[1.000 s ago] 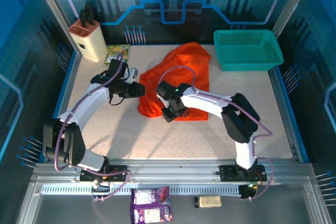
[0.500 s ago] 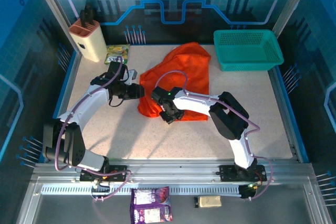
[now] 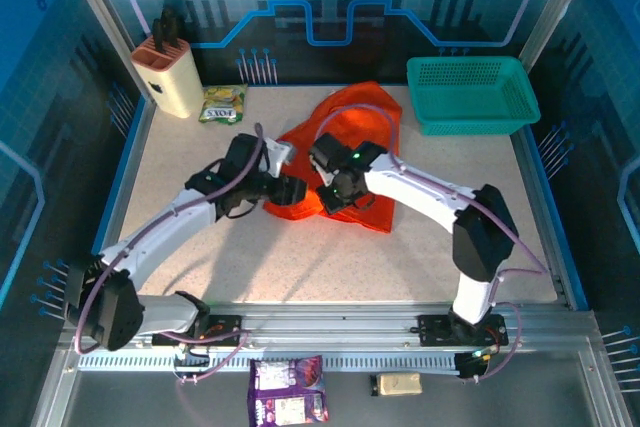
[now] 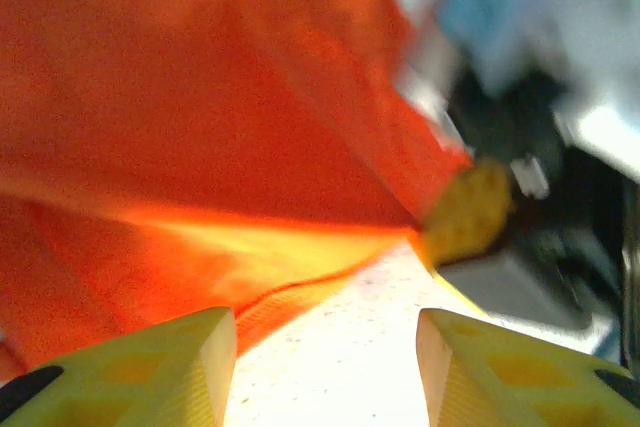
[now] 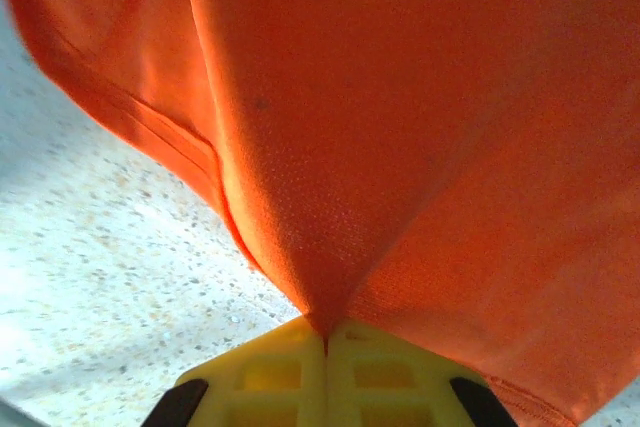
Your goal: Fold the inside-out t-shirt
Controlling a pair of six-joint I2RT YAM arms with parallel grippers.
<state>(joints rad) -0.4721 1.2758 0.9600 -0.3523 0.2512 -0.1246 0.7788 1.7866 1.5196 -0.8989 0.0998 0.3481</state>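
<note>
My right gripper (image 5: pixel 325 337) is pinched tight on a fold of the inside-out t-shirt (image 3: pixel 380 132) — the orange cloth fans out from between my yellow fingers. My left gripper (image 4: pixel 325 347) stands parted and holds nothing, with the bare speckled table (image 3: pixel 300 257) between its tips — the shirt's hem lies just ahead. The shirt sits bunched mid-table, left of the teal basket (image 3: pixel 470 92).

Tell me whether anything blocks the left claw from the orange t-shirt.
Nothing visible does. The left claw stands open, with bare tabletop before the hem of the t-shirt; the right claw grips the cloth off to the side.
</note>
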